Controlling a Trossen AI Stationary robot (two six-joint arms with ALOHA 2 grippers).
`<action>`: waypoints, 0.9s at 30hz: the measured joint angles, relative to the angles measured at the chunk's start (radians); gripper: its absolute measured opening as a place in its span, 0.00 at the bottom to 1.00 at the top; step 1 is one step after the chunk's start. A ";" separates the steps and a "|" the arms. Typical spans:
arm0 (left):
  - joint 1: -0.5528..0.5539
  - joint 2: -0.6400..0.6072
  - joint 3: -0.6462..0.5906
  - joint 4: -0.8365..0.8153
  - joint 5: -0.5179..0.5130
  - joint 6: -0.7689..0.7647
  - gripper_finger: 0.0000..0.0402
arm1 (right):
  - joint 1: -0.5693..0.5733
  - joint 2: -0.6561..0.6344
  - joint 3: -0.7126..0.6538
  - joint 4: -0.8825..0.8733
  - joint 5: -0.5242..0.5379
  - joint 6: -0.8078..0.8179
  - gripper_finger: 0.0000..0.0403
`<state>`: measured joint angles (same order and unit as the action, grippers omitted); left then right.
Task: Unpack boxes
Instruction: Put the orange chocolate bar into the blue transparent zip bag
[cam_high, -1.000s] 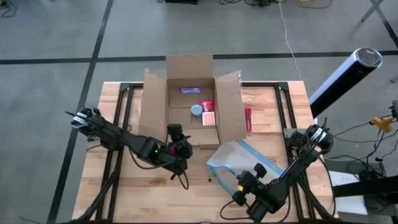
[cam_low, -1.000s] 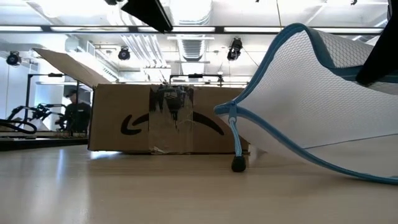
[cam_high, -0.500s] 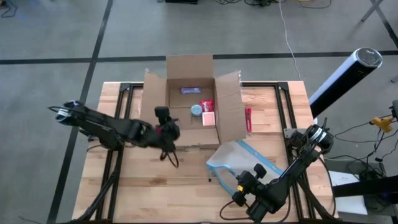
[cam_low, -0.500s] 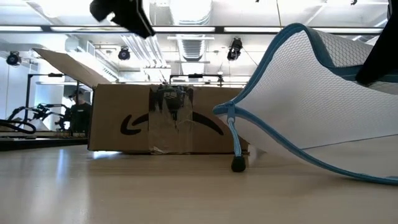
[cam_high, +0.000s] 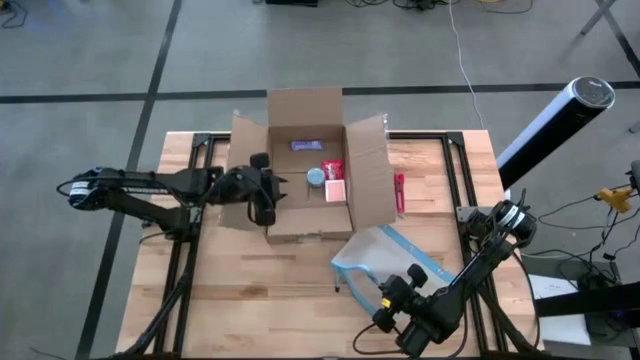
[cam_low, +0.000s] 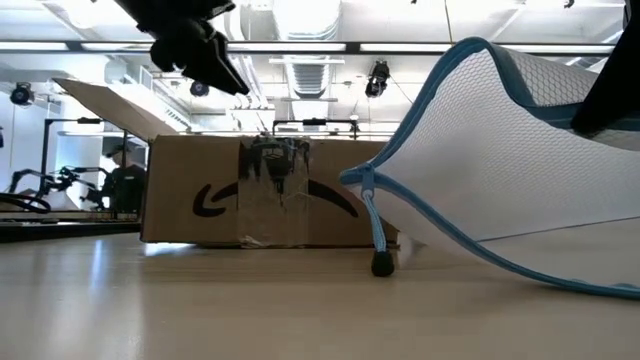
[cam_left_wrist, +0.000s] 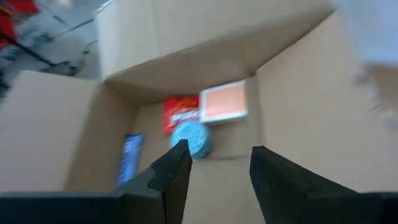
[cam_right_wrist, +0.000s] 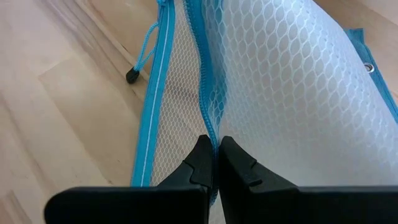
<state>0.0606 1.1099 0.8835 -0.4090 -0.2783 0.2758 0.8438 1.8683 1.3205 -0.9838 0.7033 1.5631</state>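
Note:
The open cardboard box (cam_high: 310, 170) stands at the table's far middle, flaps spread; its taped near wall (cam_low: 270, 195) shows in the low view. Inside lie a blue round thing (cam_left_wrist: 191, 138), a red packet (cam_left_wrist: 180, 113), an orange card (cam_left_wrist: 224, 102) and a blue bar (cam_left_wrist: 130, 158). My left gripper (cam_high: 266, 198) hovers open above the box's near left corner, its fingers (cam_left_wrist: 177, 168) touching nothing. My right gripper (cam_high: 392, 293) at the near right is shut on the mesh pouch (cam_high: 385, 260). My right gripper pinches the pouch's blue zipper edge (cam_right_wrist: 208, 127) between its two fingers, which lie along that edge. That side of the pouch is raised and faces the near left. The pouch's lower side (cam_low: 560, 280) rests on the table.
A small red tool (cam_high: 399, 192) lies on the table just right of the box's right flap. The pouch's zipper cord (cam_right_wrist: 140, 62) hangs down to the wood. Bare tabletop (cam_high: 260, 290) stretches along the near left. A person (cam_low: 125, 175) shows in the room behind.
My left gripper has swung from in front of the box's near wall toward the table's far edge and a little left, ending over the box's near left corner, and has turned toward the inside of the box. The right gripper and the pouch have kept still.

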 joint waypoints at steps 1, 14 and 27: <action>0.004 0.002 0.000 0.017 0.035 -0.025 0.40 | 0.000 0.000 0.000 0.000 0.000 0.000 0.00; 0.009 -0.005 0.005 0.038 0.274 -0.264 0.57 | 0.000 0.000 0.000 0.006 0.000 0.000 0.00; 0.120 0.030 0.006 -0.088 0.489 -0.257 0.52 | 0.000 0.000 0.000 0.013 0.000 0.000 0.00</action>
<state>0.1805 1.1401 0.8894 -0.4966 0.2109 0.0185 0.8440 1.8683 1.3205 -0.9706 0.7033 1.5631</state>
